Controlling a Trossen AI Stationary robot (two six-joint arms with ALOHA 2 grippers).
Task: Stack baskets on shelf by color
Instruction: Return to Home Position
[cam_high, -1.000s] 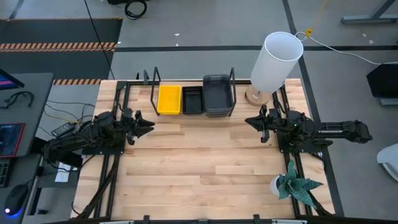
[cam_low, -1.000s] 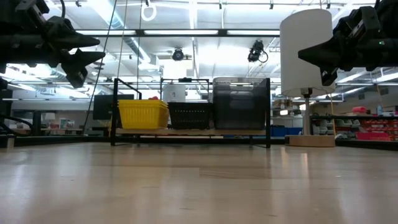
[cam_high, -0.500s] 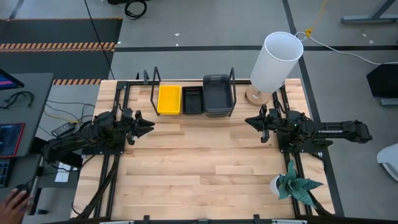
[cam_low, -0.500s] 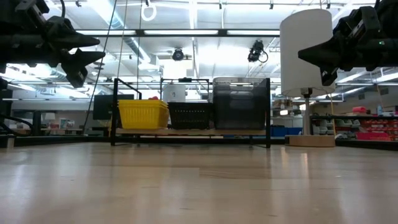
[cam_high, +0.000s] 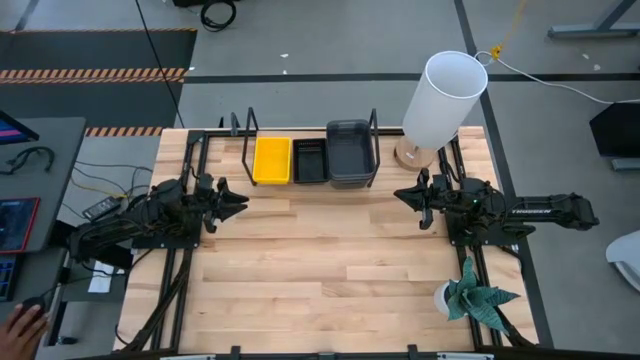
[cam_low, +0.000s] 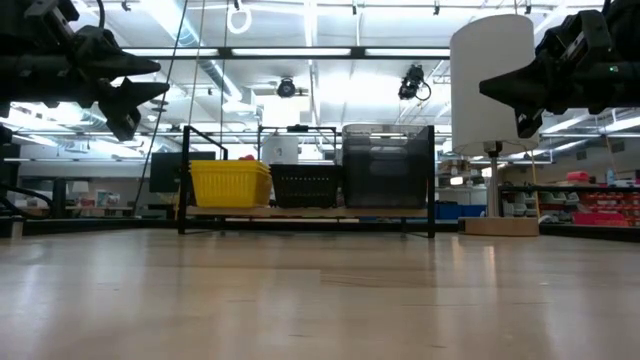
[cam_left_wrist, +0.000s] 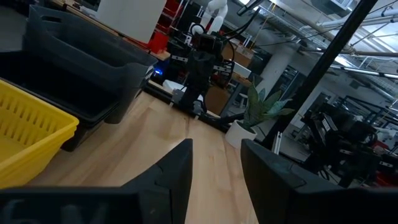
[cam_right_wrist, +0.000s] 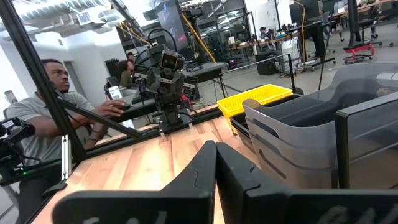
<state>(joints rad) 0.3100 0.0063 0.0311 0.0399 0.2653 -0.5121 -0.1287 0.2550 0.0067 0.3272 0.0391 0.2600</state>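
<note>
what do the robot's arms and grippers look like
Both arms are dark, nearly black, built of blocky jointed links. The right arm carries pale lettering along its long link, too small to read; the left arm is the same dark build. The left gripper and right gripper each end in two flat, dark, wedge-shaped fingers.

The light-wood plank counter (cam_high: 330, 260) carries a low wooden shelf with black wire end frames (cam_low: 310, 212) at its far edge. On the shelf, side by side, sit a yellow plastic basket (cam_high: 272, 160), a black gridded basket (cam_high: 310, 161) and a dark grey basket (cam_high: 349, 153). A white cylindrical lamp (cam_high: 443, 98) and a small potted plant (cam_high: 470, 297) also stand on the counter.
</note>
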